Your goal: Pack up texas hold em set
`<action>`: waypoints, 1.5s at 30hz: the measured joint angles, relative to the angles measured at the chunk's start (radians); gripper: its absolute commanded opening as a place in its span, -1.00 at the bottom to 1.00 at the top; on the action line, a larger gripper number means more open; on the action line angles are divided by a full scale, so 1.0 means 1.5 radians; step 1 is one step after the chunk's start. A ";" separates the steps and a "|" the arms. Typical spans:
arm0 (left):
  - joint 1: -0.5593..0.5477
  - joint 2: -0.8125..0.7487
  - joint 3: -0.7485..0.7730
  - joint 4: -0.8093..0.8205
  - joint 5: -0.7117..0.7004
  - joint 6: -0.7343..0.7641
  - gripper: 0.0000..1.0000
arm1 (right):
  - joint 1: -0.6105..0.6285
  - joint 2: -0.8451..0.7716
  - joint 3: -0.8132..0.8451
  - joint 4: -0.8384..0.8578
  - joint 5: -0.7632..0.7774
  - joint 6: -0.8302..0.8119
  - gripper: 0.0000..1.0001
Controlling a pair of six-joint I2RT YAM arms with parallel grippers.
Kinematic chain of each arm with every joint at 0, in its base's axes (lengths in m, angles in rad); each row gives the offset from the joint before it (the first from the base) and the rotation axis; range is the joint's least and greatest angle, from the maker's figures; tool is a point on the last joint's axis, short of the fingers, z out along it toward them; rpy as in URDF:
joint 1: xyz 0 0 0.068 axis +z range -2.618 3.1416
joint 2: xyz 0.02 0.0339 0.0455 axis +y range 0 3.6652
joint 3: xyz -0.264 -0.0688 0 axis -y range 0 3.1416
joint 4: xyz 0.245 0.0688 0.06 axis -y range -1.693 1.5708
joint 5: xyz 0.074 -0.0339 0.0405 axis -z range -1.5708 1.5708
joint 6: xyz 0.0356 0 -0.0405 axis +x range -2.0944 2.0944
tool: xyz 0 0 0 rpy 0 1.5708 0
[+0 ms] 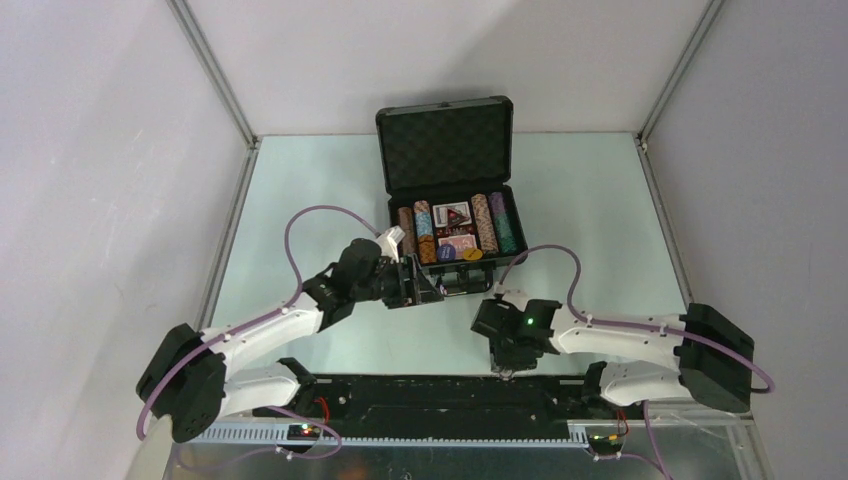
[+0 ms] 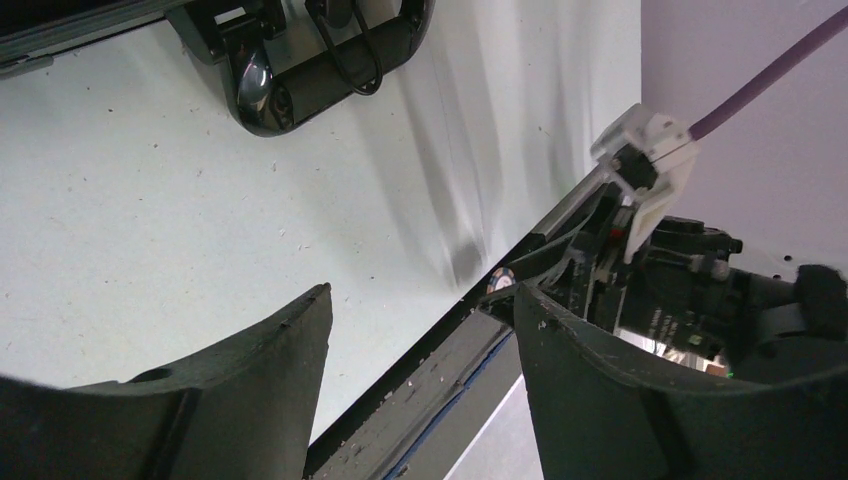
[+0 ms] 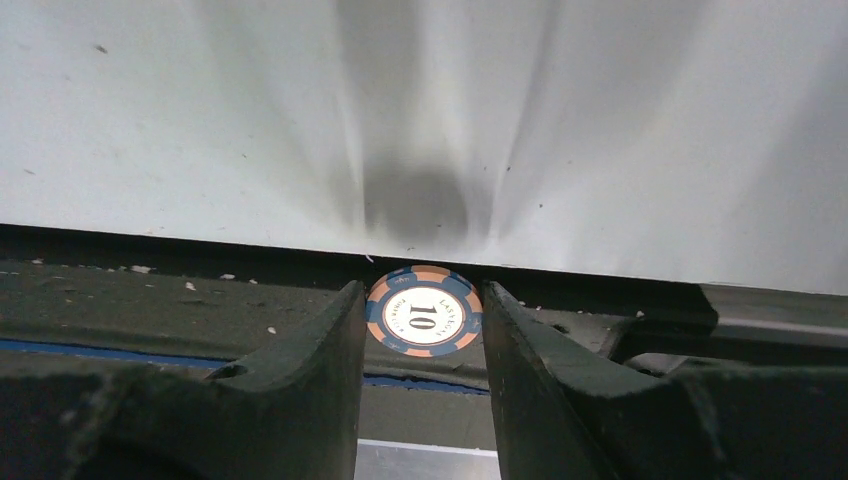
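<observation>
Down at the near edge of the tabletop point(image 1: 300, 180), the right jaws are clamped on a single chip point(image 3: 424, 312), one finger against each side of its rim. The chip is blue and orange with a white centre marked 10, and its face is turned to the wrist camera. It sits over the black rail point(image 3: 150, 300) that runs along the tabletop's edge. Whether it rests on the rail or is lifted off it, I cannot tell.

Farther in and to the left, the left jaws stand well apart with nothing between them. They are near the case's handle point(image 2: 320, 75) and not touching it.

Beyond them the case point(image 1: 391, 205) lies open in the middle of the tabletop, its foam-lined lid point(image 1: 445, 145) standing upright at the back. Inside, rows of chips point(image 1: 485, 222) stand on edge at the left and right. Between the rows lie a whitish deck point(image 1: 452, 212) and, in front of it, a reddish deck point(image 1: 458, 243). A blue disc point(image 1: 446, 253) and a yellow disc point(image 1: 471, 254) lie at the front.
</observation>
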 measured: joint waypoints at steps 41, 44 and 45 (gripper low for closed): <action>0.039 -0.021 0.039 0.110 0.148 -0.094 0.40 | -0.153 -0.023 0.305 0.129 -0.126 -0.676 -0.30; 0.038 -0.021 0.037 0.122 0.155 -0.099 0.36 | -0.153 -0.023 0.305 0.135 -0.134 -0.684 -0.30; 0.038 -0.021 0.037 0.126 0.159 -0.100 0.36 | -0.153 -0.023 0.305 0.137 -0.136 -0.686 -0.30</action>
